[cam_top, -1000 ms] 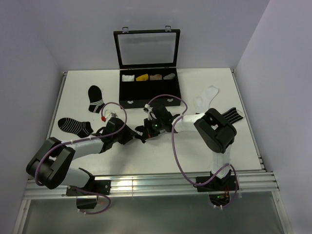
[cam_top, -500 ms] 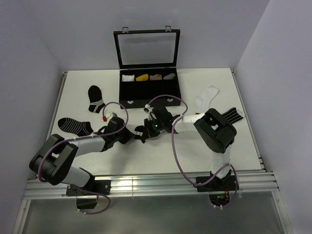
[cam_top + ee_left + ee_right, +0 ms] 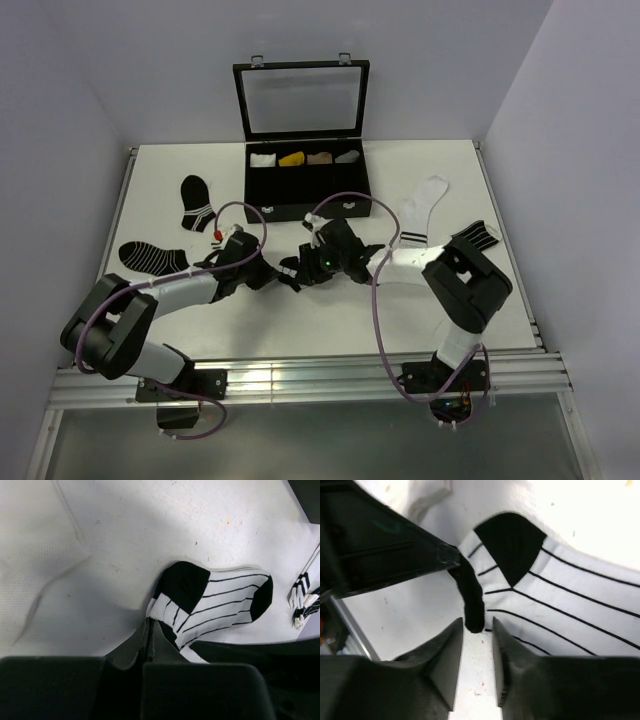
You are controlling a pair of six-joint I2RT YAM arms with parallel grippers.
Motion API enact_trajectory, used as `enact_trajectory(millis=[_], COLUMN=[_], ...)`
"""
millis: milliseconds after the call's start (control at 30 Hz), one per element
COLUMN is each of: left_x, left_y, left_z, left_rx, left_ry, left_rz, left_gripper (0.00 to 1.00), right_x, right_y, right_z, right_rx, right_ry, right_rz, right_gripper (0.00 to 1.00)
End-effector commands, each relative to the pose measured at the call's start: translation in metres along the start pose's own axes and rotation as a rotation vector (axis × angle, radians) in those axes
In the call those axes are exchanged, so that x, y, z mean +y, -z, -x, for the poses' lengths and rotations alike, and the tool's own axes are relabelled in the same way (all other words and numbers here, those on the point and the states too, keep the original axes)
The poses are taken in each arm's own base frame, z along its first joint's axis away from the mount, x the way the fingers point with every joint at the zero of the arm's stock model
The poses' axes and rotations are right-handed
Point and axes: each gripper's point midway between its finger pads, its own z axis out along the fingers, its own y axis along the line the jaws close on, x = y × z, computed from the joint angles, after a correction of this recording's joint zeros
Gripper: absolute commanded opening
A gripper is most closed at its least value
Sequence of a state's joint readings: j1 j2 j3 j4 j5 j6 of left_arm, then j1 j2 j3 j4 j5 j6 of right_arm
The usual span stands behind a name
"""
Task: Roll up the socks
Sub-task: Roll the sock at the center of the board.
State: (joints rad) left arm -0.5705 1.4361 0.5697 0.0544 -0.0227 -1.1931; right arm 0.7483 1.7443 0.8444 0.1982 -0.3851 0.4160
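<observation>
- Top external: the left end effector and right end effector meet on the bench, just in front of the black case. What they are working on is hidden beneath them. The plain sock lies flat to the case's front right, untouched. Two black striped socks lie to its front left.
- Left wrist: the lined sock lies spread flat, with its heel patch and toe both showing and no turn rolled into it. The left fingers are pressed together and appear to pinch its near edge.
- Right wrist: the right fingers stand apart with nothing clamped, poised at the same edge of the sock. A dark strip hangs from the left tip; I cannot tell whether it is cloth or finger.
- Progress, judged: barely begun. Both socks are unrolled, so the rolling and pairing remain.
</observation>
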Motion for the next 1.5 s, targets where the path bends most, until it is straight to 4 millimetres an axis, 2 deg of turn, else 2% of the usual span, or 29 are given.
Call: enact_trajectory(millis=[0, 67, 133, 167, 200, 400, 600, 633, 833, 1333, 1433, 1467], left_x=[-0.010, -0.012, -0.017, -0.018, -0.014, -0.012, -0.011, -0.012, -0.014, -0.021, -0.023, -0.024], left_y=[0.001, 0.001, 0.002, 0.002, 0.002, 0.002, 0.001, 0.001, 0.003, 0.009, 0.011, 0.012], left_z=[0.007, 0.007, 0.008, 0.009, 0.007, 0.002, 0.001, 0.001, 0.002, 0.000, -0.001, -0.002], left_rx=[-0.011, -0.007, -0.008, -0.009, 0.001, 0.024, 0.028, 0.027, 0.027, 0.047, 0.052, 0.056], left_ry=[-0.012, -0.011, -0.013, -0.013, -0.015, -0.010, -0.007, -0.007, -0.007, 0.009, 0.018, 0.024], left_rz=[-0.003, 0.002, -0.007, -0.008, 0.011, 0.017, 0.026, 0.024, 0.023, 0.001, -0.004, -0.009], left_gripper=[0.00, 0.00, 0.00, 0.00, 0.00, 0.00, 0.00, 0.00, 0.00, 0.00, 0.00, 0.00], right_x=[0.010, 0.012, 0.014, 0.017, 0.016, 0.016, 0.025, 0.024, 0.036, 0.010, 0.003, 0.002], right_y=[0.014, 0.015, 0.019, 0.017, 0.018, 0.006, -0.003, -0.009, -0.016, -0.033, -0.034, -0.035], right_z=[0.025, 0.024, 0.033, 0.026, 0.028, 0.022, 0.026, 0.020, 0.018, -0.001, -0.006, -0.008], right_rx=[-0.130, -0.149, -0.204, -0.202, -0.220, -0.236, -0.253, -0.235, -0.230, -0.165, -0.153, -0.149], right_ry=[0.128, 0.171, 0.219, 0.238, 0.254, 0.345, 0.433, 0.446, 0.504, 0.499, 0.488, 0.479], right_rz=[-0.060, -0.079, -0.120, -0.125, -0.144, -0.203, -0.255, -0.267, -0.282, -0.394, -0.417, -0.418], right_gripper=[0.39, 0.45, 0.50, 0.51, 0.52, 0.53, 0.53, 0.52, 0.51, 0.43, 0.37, 0.32])
